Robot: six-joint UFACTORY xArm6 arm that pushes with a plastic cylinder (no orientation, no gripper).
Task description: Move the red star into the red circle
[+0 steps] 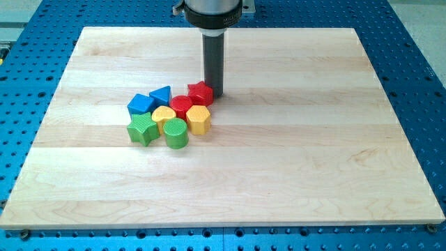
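Note:
The red star point(200, 92) lies left of the board's middle, at the upper right end of a tight cluster of blocks. The red circle point(181, 106) sits directly to its lower left, touching it. My tip point(214, 93) stands on the board right against the red star's right side. The dark rod rises straight up from there to the view's top.
The cluster also holds a blue triangle point(161, 95), a blue cube point(141, 104), a yellow heart point(164, 116), a yellow hexagon point(198, 119), a green star point(142, 129) and a green cylinder point(175, 132). The wooden board point(313, 139) lies on a blue perforated table.

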